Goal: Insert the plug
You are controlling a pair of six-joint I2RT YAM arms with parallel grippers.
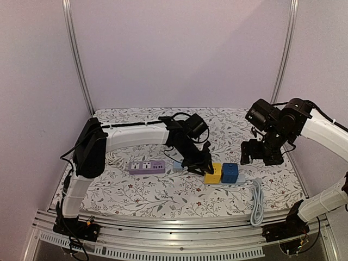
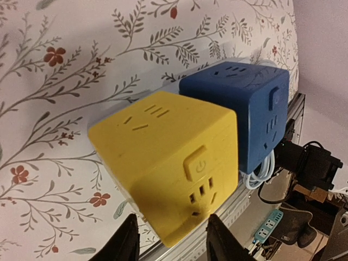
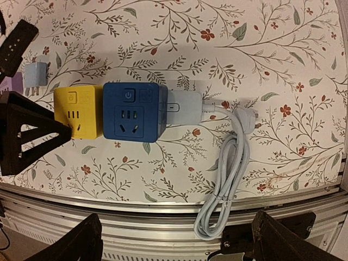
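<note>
A yellow cube adapter (image 2: 163,152) sits flush against a blue cube adapter (image 2: 244,109) on the flowered table; any prongs between them are hidden. My left gripper (image 2: 171,244) is partly open beside the yellow cube. From above, the left gripper (image 1: 202,167) meets the left side of the yellow cube (image 1: 213,173), with the blue cube (image 1: 230,172) just right of it. My right gripper (image 1: 261,156) hangs open to the right, nothing between its fingers (image 3: 81,239).
The blue cube (image 3: 133,111) joins a white strip end (image 3: 185,103), whose bundled grey cable (image 3: 228,174) runs to the table's near edge. A purple power strip (image 1: 147,167) lies left of centre, with a small light-blue plug (image 3: 37,75) beside it. The metal rail (image 1: 179,228) borders the front.
</note>
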